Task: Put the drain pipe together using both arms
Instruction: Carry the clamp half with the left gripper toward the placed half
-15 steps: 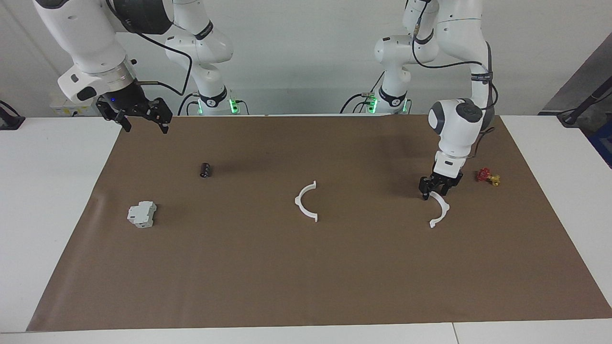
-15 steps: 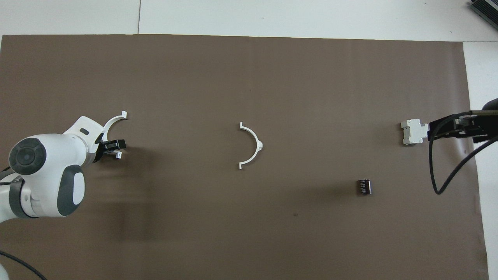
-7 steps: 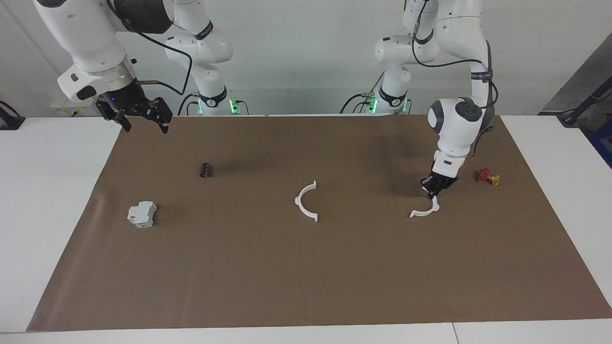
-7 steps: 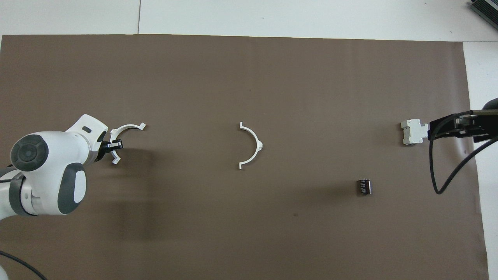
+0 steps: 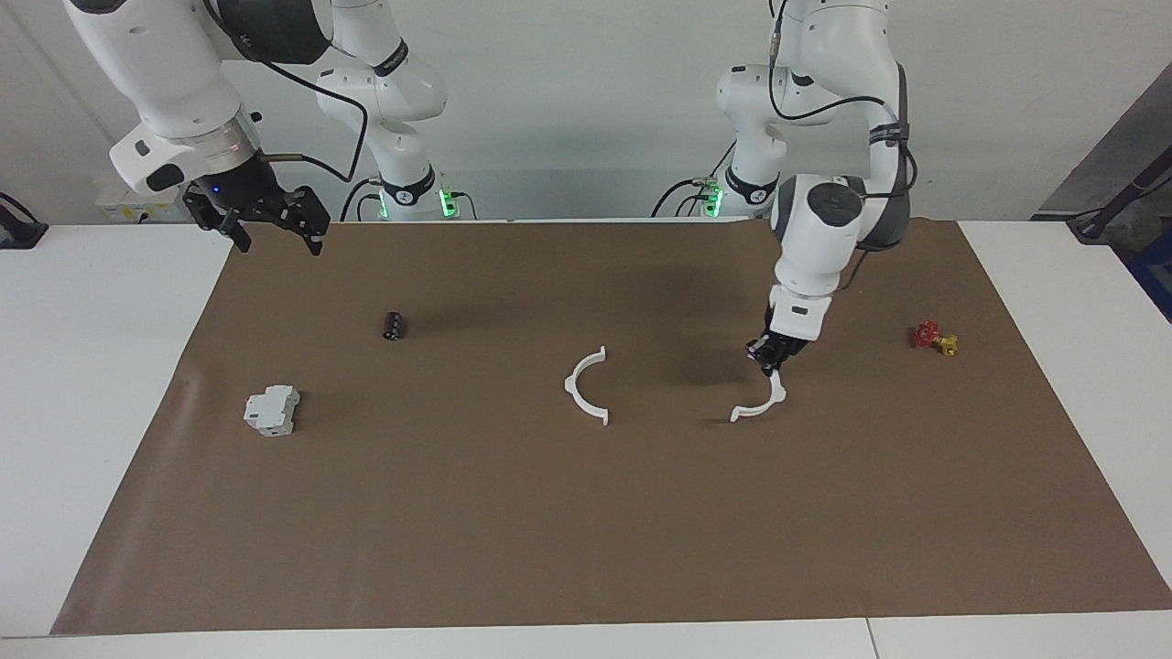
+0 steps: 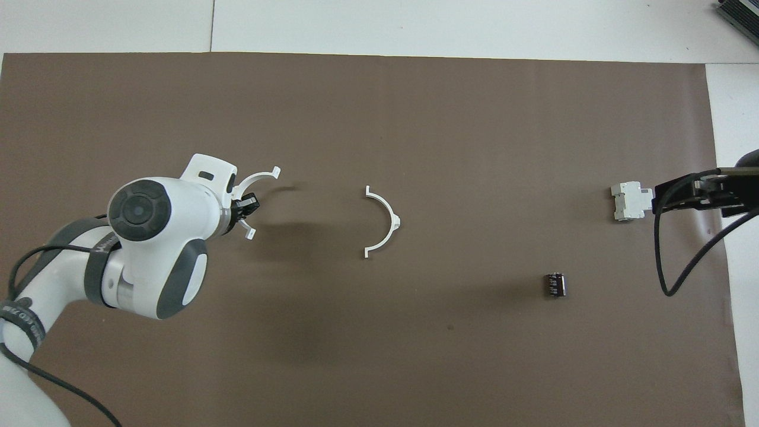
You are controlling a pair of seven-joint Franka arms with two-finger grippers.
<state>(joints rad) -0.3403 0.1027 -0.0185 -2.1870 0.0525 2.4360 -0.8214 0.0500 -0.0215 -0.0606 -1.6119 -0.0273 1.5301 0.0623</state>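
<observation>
1. Since the earlier frame, the left gripper (image 5: 772, 359) is carrying one white half-ring arc (image 5: 760, 403) away from the left arm's end of the table and toward the middle; the arc is hanging a little higher and is turned differently than before.
2. Its fingers are pressed together near the middle of this held arc, so both ends of the arc are sticking out free beside the claw, a little over the brown mat (image 5: 586, 513). I judge that the middle grip is leaving both tab ends free for joining.
3. The second half-ring arc (image 5: 587, 385) is lying flat on the mat, well apart from the left gripper, toward the right arm's end. Its open side is facing toward the left arm's end, so the held arc probably needs turning before the two are forming one ring.
4. The right gripper (image 5: 259, 222) is waiting high over the mat's edge at its own end, with its fingers spread and holding nothing.
5. A small red and yellow part (image 5: 935, 339) is lying near the left gripper, on the side away from the resting arc.
6. A small black cylinder (image 5: 394, 325) and a grey-white blocky box (image 5: 272, 409) are lying below the right gripper, well apart from both arcs.
7. Nothing is standing between the held arc and the resting one.
</observation>
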